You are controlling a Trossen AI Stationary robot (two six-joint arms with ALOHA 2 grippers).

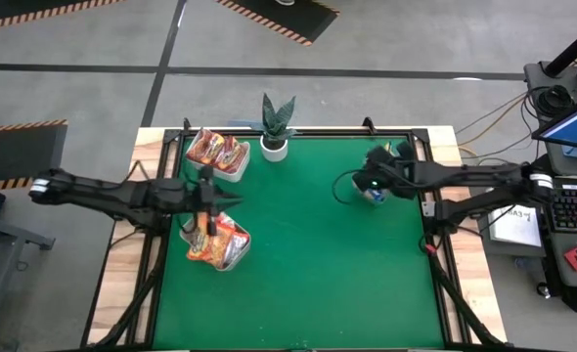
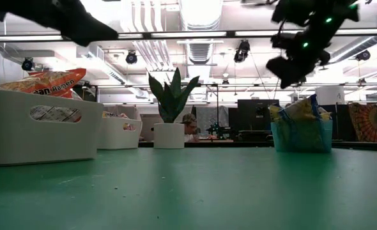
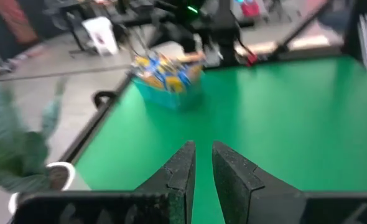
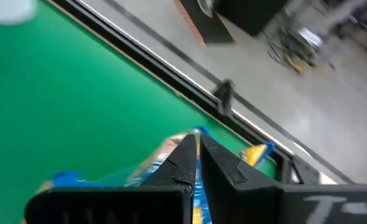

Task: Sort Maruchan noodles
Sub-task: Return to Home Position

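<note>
Orange-red Maruchan noodle packets [image 1: 210, 240] fill a white tray [image 2: 22, 137] at the table's left. More of them [image 1: 213, 148] lie in a second white tray [image 2: 118, 134] at the far left. Blue-and-yellow packets [image 3: 165, 67] stand in a teal bin [image 2: 301, 137] at the far right. My left gripper [image 3: 202, 163] hovers over the nearer white tray, its fingers a narrow gap apart with nothing between them. My right gripper [image 4: 197, 146] is shut and hangs just above the teal bin's packets [image 4: 171, 158], clear of them in the low view.
A potted plant [image 1: 276, 127] in a white pot stands at the far edge between the trays and the bin. The green mat's middle and near half [image 1: 318, 284] lie bare. A black frame rail [image 4: 171, 74] borders the table.
</note>
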